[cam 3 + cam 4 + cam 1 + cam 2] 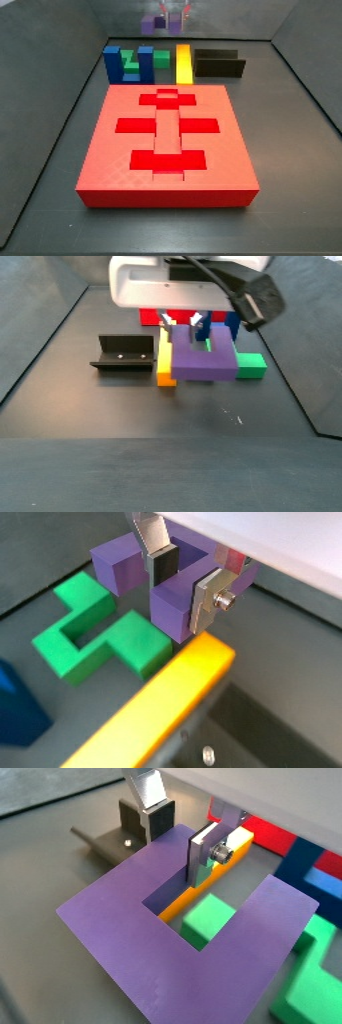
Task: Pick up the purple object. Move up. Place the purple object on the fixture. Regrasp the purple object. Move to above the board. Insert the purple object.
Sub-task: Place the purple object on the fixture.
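Note:
My gripper (185,582) is shut on the purple object (127,567), a matte U-shaped block. One finger sits inside the U's slot and the other on the outer face of the part between them. The same grip shows in the other wrist view, gripper (178,833) on the purple object (127,938). In both side views the gripper (171,12) (183,324) holds the purple object (158,22) (203,358) in the air above the row of blocks. The black fixture (218,63) (124,353) (114,833) stands beside the yellow bar. The red board (167,140) lies flat with recessed cutouts.
A yellow bar (160,712) (185,62) (166,361), a green block (94,632) (138,62) and a blue U-shaped block (114,62) (16,712) stand in a row beneath the gripper, at the board's far end. Dark walls enclose the floor.

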